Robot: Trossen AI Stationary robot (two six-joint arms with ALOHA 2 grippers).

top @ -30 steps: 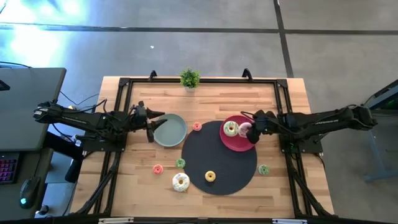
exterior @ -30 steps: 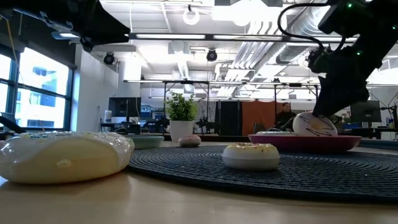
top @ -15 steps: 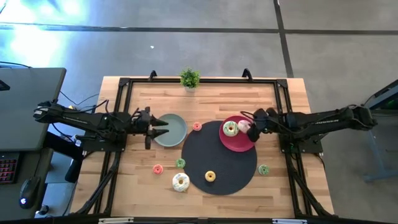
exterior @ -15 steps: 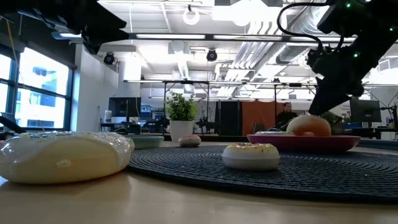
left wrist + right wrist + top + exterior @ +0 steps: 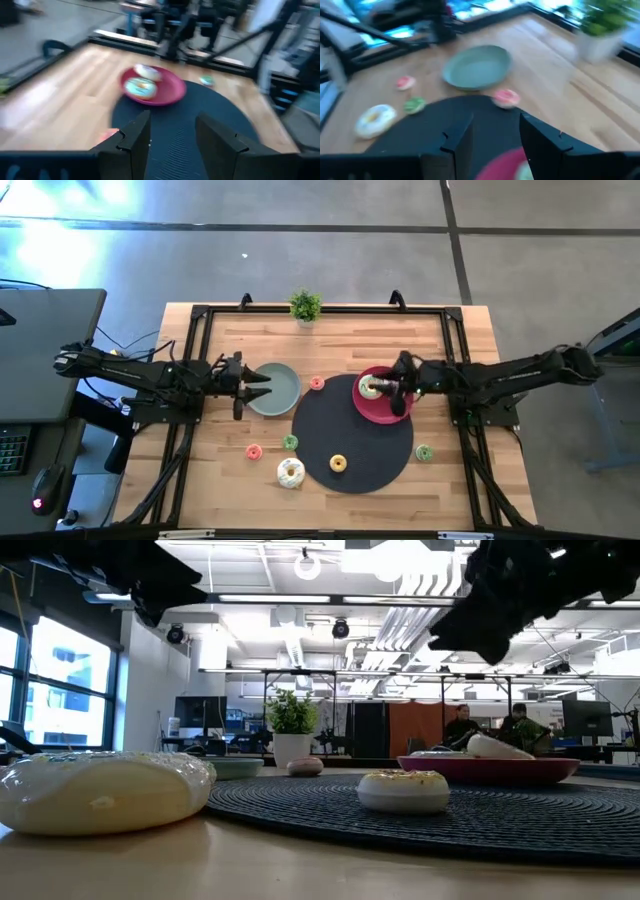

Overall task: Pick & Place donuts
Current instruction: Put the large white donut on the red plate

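Observation:
Two large donuts lie on the red plate: a white-frosted one and a cream-pink one, which leans tilted on the plate in the low view. My right gripper hovers open above this plate, touching nothing. My left gripper is open over the grey-green plate. A large white donut rests flat on the wood. The small yellow one sits on the black mat. Small pink, pink and green ones lie nearby.
Another small green donut lies right of the mat. A potted plant stands at the far edge. Black frame rails run along the table's left, right and far sides. Bare wood shows between the plates and the far edge.
My right gripper has let go of the cream-pink donut, risen clear and shifted toward the table's left over the red plate. The donut, held upright on the plate before, has tipped over and now lies tilted. My left gripper has moved slightly toward the near edge, over the grey-green plate.

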